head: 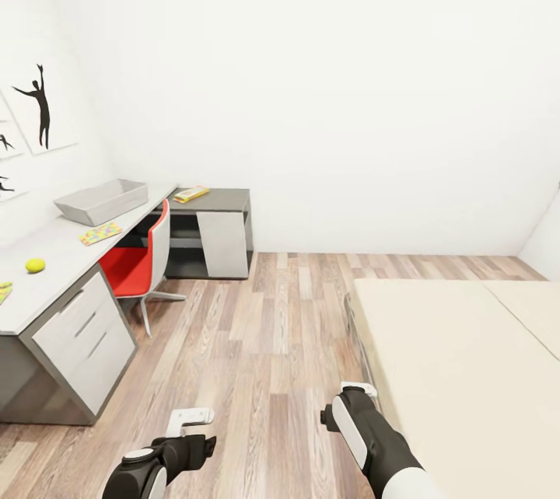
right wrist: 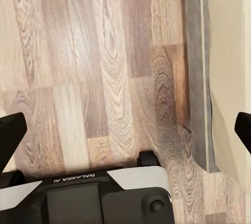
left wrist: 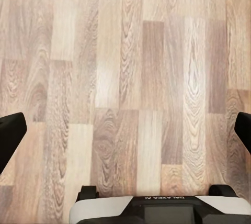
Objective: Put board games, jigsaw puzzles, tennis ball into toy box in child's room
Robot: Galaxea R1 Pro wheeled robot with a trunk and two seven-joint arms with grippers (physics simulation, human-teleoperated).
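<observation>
Bed (head: 459, 375): one, cream, at our right; no games visible on the part we see.
Worktop (head: 54, 250): one, at our left.
Toy box (head: 101, 201): one, grey, on the worktop's far stretch.
Board game (head: 190, 193): one, probably, on the lower dark section.
Jigsaw puzzle (head: 100, 233): one beside the box; a second perhaps at the picture's edge.
Tennis ball (head: 35, 265): one.
Left tool (left wrist: 125, 130), right tool (right wrist: 125, 130): both spread wide and empty, over floor.
We should roll close and square to the worktop before reaching.
</observation>
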